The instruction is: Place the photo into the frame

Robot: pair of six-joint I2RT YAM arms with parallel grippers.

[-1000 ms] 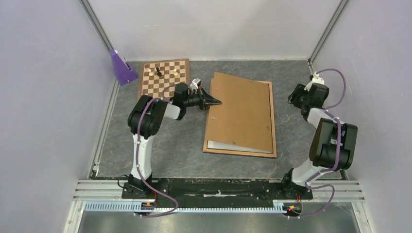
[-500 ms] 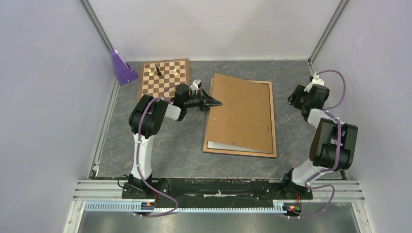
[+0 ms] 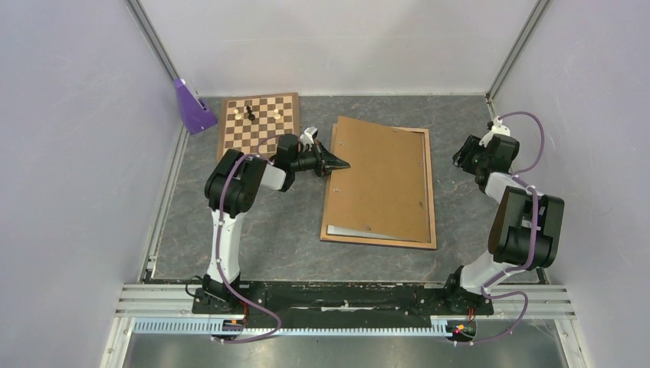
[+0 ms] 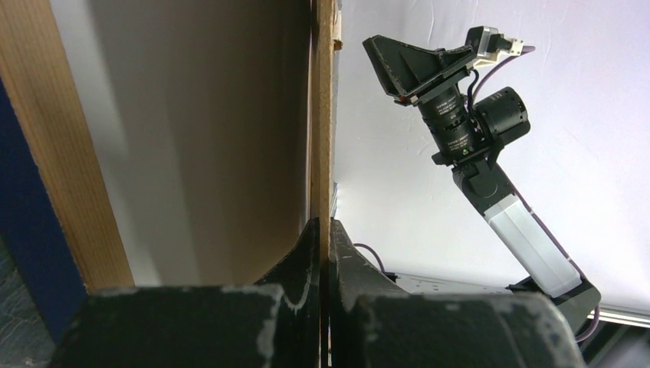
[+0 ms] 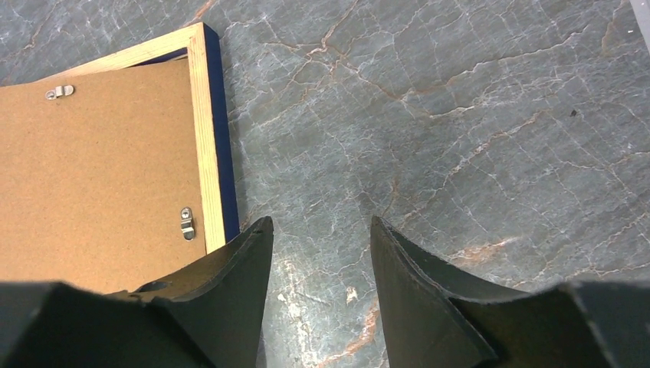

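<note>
1. Left hand [image 4: 322,230]: the jaws are closed flat on the left edge of the backing board [image 3: 379,172]. It is a fingertip pinch suited to thin sheet stock, and nothing else lies between the fingers.
2. Backing board: it is tilted, with the left edge raised by the pinch and the right edge resting down on the frame [image 5: 205,138]. Judged purpose: the board hinges on its right side, so the recess beneath can be reached or closed from the left.
3. Photo [image 3: 360,231]: it shows as a pale sheet under the raised board, lying inside the frame. Most of it is covered, so whether it sits square in the recess cannot be told.
4. Frame: it lies face down on the surface [image 5: 460,153], with the light wood rail upward and dark blue along the outer edge. This orientation exposes the back opening for loading.
5. Metal clips [image 5: 186,222]: these are small tabs at the board's margin, just beside the right rail. Whether they are engaged cannot be told.
6. Right hand [image 5: 318,222]: the jaws stand partly apart and hold nothing. It hovers over bare surface just beside the frame's far right corner. Judged purpose: it waits there, ready to steady the frame or press the board.
7. Chessboard [image 3: 260,123]: it sits at the far left, apart from the frame, and plays no part in the task.
</note>
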